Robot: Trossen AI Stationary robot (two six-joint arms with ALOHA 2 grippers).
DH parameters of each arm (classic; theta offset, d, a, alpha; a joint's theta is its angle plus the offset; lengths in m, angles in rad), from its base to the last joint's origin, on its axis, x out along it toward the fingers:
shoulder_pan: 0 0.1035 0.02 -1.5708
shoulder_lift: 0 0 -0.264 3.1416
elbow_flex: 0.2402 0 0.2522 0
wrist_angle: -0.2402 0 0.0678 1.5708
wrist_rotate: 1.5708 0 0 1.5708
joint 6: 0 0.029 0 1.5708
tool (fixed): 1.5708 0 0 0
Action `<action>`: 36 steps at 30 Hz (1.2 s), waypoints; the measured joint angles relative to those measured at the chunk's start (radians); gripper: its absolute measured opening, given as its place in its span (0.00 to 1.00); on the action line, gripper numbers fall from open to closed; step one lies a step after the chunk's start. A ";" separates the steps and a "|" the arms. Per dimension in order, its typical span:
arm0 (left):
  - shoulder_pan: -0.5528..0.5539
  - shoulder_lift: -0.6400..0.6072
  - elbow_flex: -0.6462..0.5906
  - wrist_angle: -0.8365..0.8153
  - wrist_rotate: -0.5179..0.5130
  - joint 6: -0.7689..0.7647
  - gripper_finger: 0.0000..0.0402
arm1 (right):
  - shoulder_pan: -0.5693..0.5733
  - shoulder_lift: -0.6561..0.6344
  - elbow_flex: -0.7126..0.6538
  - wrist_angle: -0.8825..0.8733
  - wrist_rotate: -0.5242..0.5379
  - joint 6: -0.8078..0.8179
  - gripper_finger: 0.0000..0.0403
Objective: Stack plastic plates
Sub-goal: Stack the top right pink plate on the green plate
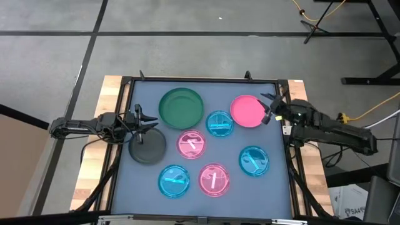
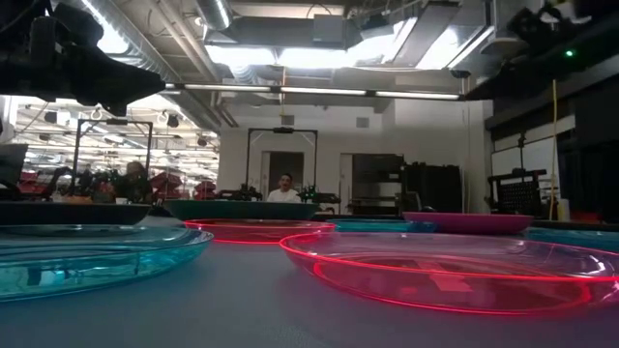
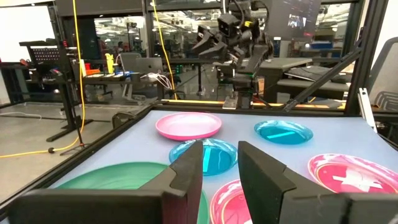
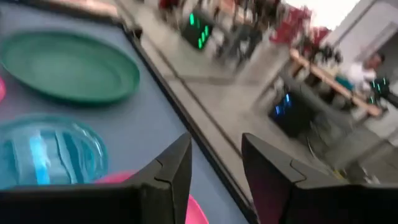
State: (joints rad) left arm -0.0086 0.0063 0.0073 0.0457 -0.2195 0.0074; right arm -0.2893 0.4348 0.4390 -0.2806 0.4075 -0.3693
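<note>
Several plates lie flat and apart on the blue-grey mat. They are a larger dark green one (image 1: 181, 107), a dark grey one (image 1: 147, 145), a solid pink one (image 1: 248, 110), three translucent cyan ones (image 1: 219, 124) (image 1: 254, 160) (image 1: 174, 180) and two translucent pink ones (image 1: 192, 144) (image 1: 214, 179). My left gripper (image 1: 145, 122) is open and empty over the grey plate's far edge, beside the green plate (image 3: 112, 180). My right gripper (image 1: 270, 106) is open and empty, raised above the right edge of the solid pink plate (image 4: 199, 211).
A dark raised frame (image 1: 200, 80) borders the mat, with wooden table edges (image 1: 112, 84) outside it. Bare mat shows along the far right (image 1: 275, 134) and near left (image 1: 134, 181). A person (image 2: 283, 191) sits in the room far behind the table.
</note>
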 joint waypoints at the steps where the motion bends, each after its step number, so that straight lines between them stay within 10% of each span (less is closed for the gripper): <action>1: 0.000 0.000 0.000 0.000 0.000 0.000 0.23 | 0.000 0.034 0.031 -0.032 0.010 0.001 0.34; 8: 0.000 0.000 0.000 0.000 0.000 0.000 0.23 | -0.104 0.277 0.255 -0.235 0.008 0.002 0.34; 16: 0.000 0.000 0.000 0.000 0.000 0.001 0.23 | -0.355 0.515 0.454 -0.397 -0.252 -0.018 0.34; 36: 0.000 0.000 0.000 0.000 0.000 0.003 0.23 | -0.731 0.936 0.497 -0.406 -0.581 -0.203 0.34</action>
State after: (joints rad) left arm -0.0090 0.0063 0.0073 0.0458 -0.2195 0.0109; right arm -1.0205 1.3704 0.9356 -0.6864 -0.1731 -0.5723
